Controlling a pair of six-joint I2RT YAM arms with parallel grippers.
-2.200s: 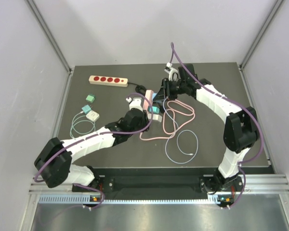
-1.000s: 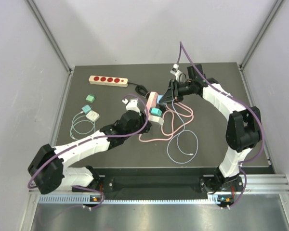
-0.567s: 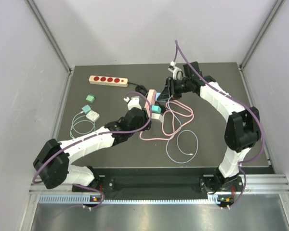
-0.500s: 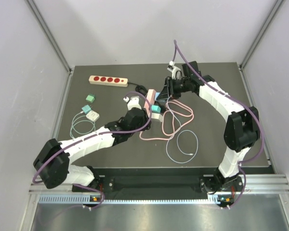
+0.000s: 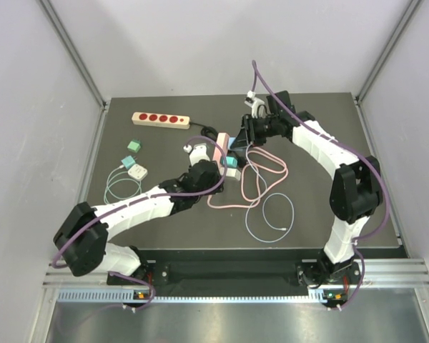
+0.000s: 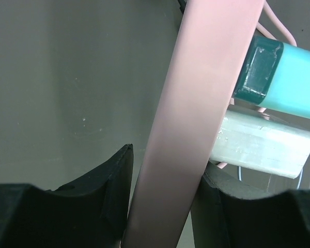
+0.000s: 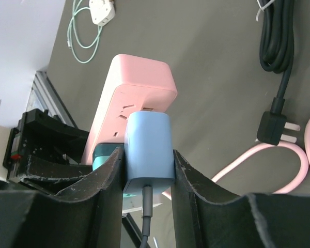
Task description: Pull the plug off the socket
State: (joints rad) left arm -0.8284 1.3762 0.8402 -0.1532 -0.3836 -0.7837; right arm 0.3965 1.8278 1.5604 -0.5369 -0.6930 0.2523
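The left arm stretches low from the near-left corner toward the middle of the tabletop, its left tool (image 5: 213, 161) reaching up and right. The right arm bends in an arc from the near-right corner, elbow by the right edge, and turns back left so the right tool (image 5: 238, 138) meets the other one.

Between them is the pink socket strip (image 5: 220, 145), around the middle of the tabletop and a little toward the far edge. Its long axis runs roughly far to near, the near end leaning slightly left.

The left wrist view shows the left tool (image 6: 164, 170) clamped across the strip's narrow body, with a teal plug (image 6: 279, 77) and a white adapter (image 6: 263, 150) jutting out sideways. The overhead view barely shows this grip.

Only the right wrist view shows the right tool (image 7: 149, 166) closed on the blue plug (image 7: 149, 147). The plug sits against the socket face near the strip's end, its cable trailing back toward the camera. A black cord (image 7: 279, 46) lies beyond.
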